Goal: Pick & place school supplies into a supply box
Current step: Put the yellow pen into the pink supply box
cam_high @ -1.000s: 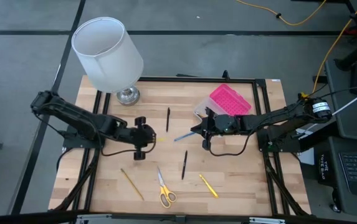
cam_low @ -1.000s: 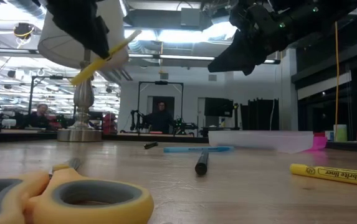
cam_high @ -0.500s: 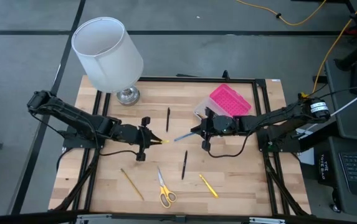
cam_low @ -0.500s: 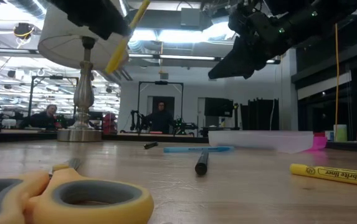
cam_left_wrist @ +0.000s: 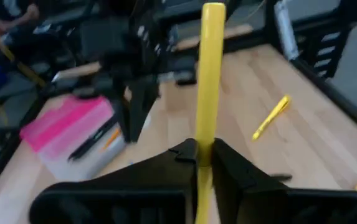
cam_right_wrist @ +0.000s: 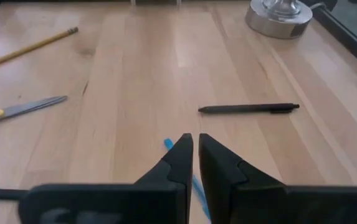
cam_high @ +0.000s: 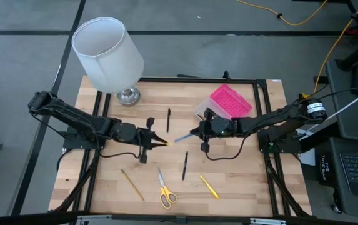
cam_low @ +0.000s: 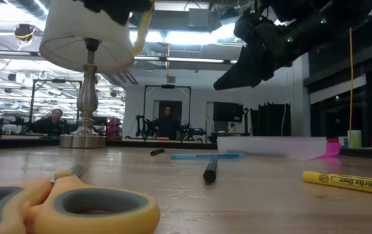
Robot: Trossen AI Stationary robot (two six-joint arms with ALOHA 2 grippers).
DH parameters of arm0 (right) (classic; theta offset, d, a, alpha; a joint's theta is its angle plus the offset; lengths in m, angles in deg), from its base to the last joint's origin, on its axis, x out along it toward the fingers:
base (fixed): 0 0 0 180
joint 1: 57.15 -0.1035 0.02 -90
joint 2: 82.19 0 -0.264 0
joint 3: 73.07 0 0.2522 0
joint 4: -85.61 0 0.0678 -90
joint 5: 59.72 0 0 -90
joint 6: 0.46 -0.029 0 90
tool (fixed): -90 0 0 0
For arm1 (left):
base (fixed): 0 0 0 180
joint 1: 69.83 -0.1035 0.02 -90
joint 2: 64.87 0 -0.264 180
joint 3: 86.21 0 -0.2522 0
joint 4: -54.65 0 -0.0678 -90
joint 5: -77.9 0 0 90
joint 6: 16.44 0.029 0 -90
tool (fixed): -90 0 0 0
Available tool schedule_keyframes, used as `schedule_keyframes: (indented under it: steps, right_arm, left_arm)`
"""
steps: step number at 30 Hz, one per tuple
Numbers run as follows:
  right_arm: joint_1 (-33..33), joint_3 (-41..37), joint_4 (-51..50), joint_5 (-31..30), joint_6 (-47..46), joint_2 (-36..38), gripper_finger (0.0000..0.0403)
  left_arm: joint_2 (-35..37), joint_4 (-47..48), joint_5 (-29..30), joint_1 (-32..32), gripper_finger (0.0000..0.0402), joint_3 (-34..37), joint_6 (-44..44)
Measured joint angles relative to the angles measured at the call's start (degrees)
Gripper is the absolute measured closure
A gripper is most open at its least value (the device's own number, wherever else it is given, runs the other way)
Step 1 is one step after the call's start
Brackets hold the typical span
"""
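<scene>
High view shows the left gripper (cam_high: 155,139) pinching a thin yellow marker (cam_high: 164,143) above the middle of the wooden table (cam_high: 104,181). Next comes a thin blue pen (cam_high: 182,138) lying flat on the wood. Just past it, the right gripper (cam_high: 195,132) hangs with its fingers pressed together. The clear supply box with its pink bumpy lid (cam_high: 230,102) sits near the far right corner.
</scene>
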Motion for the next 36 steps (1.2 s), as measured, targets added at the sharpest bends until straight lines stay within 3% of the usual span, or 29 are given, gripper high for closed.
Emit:
schedule_keyframes:
  steps: [14, 20, 36]
  right_arm:
    - [0.0, 0.0, 6.0, 9.5, 0.1, 0.0, 0.0369]
    - [-1.1, 0.0, 8.0, 10.0, 1.5, 0.1, 0.0370]
    - [-5.6, 0.0, 20.5, 10.0, 8.5, 1.7, 0.0370]
  left_arm:
    - [-8.4, -13.1, -0.8, -2.7, 0.0389, 0.0, -3.2]
    - [-9.6, -13.8, -0.6, -3.7, 0.0389, 0.0, -7.3]
    - [-9.5, -14.3, 0.5, -3.7, 0.0389, 0.0, -8.3]
